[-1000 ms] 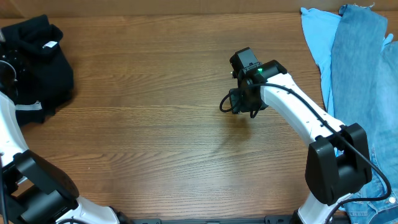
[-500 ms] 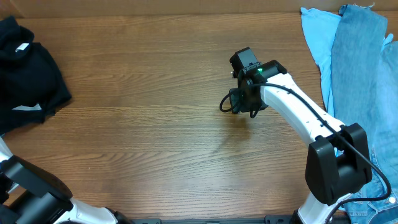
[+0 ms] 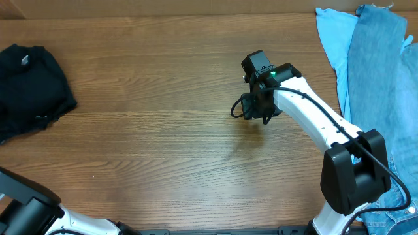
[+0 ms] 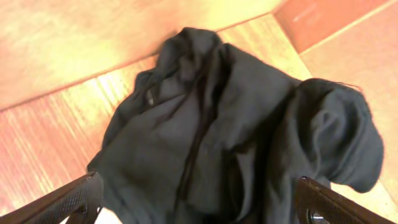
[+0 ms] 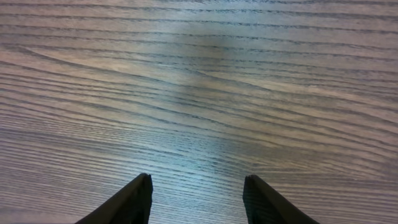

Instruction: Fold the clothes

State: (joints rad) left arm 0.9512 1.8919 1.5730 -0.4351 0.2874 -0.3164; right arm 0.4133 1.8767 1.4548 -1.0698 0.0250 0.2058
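The clothes lie at both sides of the table. A crumpled black garment (image 3: 32,85) sits in a heap at the far left. In the left wrist view it (image 4: 236,124) fills the frame below my left gripper (image 4: 198,183), whose fingers stand wide apart at the frame's bottom corners and hold nothing. That gripper does not show in the overhead view. A light-blue garment (image 3: 333,46) and a denim-blue one (image 3: 382,85) lie at the right edge. My right gripper (image 3: 240,108) hovers over bare wood mid-table, open (image 5: 198,199) and empty.
The wooden table (image 3: 157,130) stretches between the black heap and the blue garments. The right arm (image 3: 313,121) reaches from its base (image 3: 356,176) at the front right toward the middle. The left arm's base (image 3: 26,212) shows at the front left corner.
My left gripper has opened and let go of the black garment, and the gripper has pulled out of the overhead view. The garment has settled into a lower heap. The right arm has not moved.
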